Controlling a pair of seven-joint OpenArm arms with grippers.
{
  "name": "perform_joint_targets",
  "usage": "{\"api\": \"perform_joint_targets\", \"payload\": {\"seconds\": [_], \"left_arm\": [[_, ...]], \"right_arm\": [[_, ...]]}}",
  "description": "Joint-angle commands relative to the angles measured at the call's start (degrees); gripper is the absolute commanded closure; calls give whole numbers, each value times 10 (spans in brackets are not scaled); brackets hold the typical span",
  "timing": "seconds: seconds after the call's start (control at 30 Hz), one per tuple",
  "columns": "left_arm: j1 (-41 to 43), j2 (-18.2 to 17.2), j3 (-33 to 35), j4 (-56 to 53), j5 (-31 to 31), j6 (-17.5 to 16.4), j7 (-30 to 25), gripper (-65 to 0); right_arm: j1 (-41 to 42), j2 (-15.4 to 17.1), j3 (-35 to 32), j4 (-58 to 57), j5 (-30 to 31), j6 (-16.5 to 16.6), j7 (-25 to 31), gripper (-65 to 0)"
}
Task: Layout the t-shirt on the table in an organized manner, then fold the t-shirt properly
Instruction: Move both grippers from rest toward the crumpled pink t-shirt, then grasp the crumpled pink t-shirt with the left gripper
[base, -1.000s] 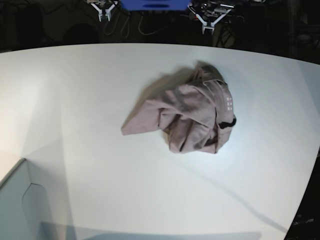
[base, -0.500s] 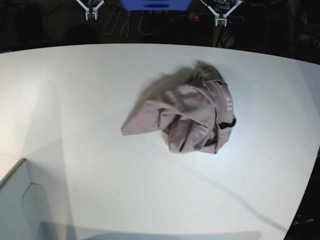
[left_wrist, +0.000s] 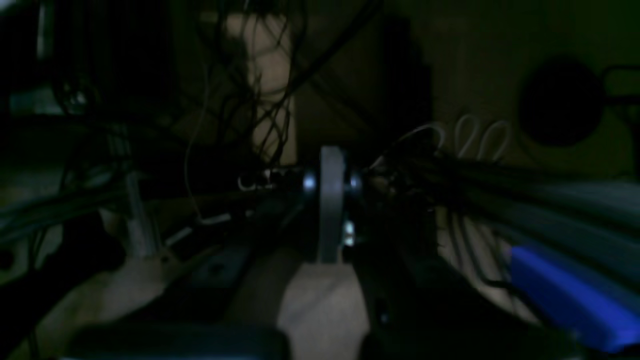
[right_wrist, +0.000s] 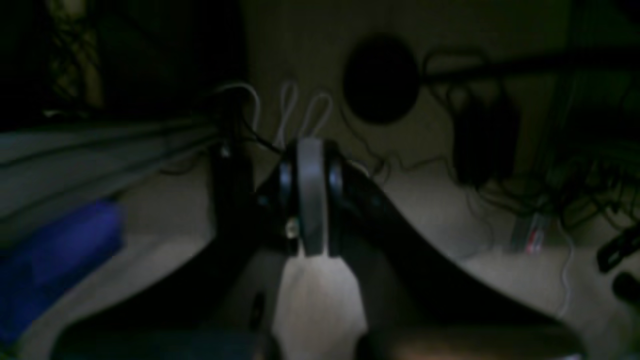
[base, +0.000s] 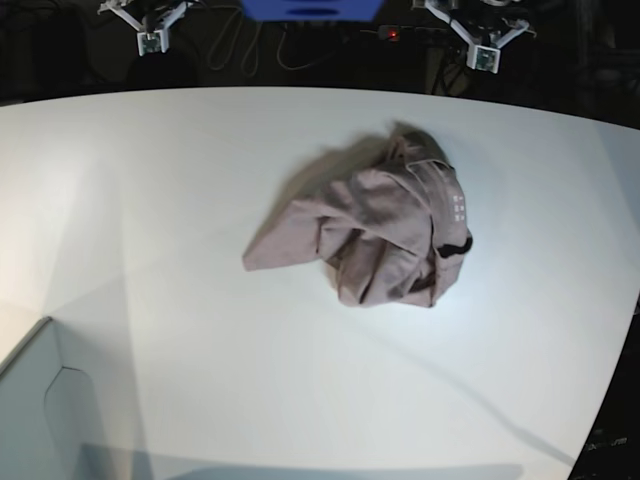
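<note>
The t-shirt (base: 375, 228) lies crumpled in a mauve heap right of the middle of the white table (base: 150, 200), with its small white marks and dark neck label facing right. Both grippers hang beyond the table's far edge, well away from the cloth. My left gripper (base: 483, 55) is at the top right and my right gripper (base: 150, 40) at the top left. In the left wrist view my left gripper (left_wrist: 331, 165) is shut with nothing in it. In the right wrist view my right gripper (right_wrist: 310, 155) is shut and empty as well. Neither wrist view shows the t-shirt.
A pale grey box corner (base: 40, 420) juts in at the lower left. A blue object (base: 310, 10) and cables sit in the dark behind the table's far edge. The table's curved edge runs down the right side.
Both grippers have spread apart along the top of the base view, the right one leftward and the left one rightward. The t-shirt has not moved.
</note>
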Motion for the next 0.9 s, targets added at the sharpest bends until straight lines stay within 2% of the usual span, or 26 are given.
{"api": "perform_joint_targets", "payload": {"seconds": [0.0, 0.07, 0.2, 0.3, 0.37, 0.6, 0.87], "left_arm": [[15, -8, -1, 40, 1, 1, -1, -1], [24, -8, -1, 99, 1, 1, 16, -45], [33, -1, -1, 193, 1, 1, 24, -226], [30, 21, -1, 219, 1, 1, 24, -353], [10, 31, 3, 219, 3, 1, 24, -408], [-62, 79, 4, 156, 5, 2, 24, -420], [-131, 111, 5, 74, 6, 3, 24, -420]], "right_arm": [[-20, 8, 9, 41, -1, 0, 8, 0], [-38, 8, 18, 109, -1, 0, -9, 0], [-48, 8, 33, 206, -1, 0, -43, 0], [-47, 8, 33, 244, -1, 1, -69, -13], [-46, 8, 31, 262, -1, 1, -87, -35], [-45, 8, 29, 266, -1, 1, -95, -98], [-47, 8, 29, 265, -1, 1, -95, -104]]}}
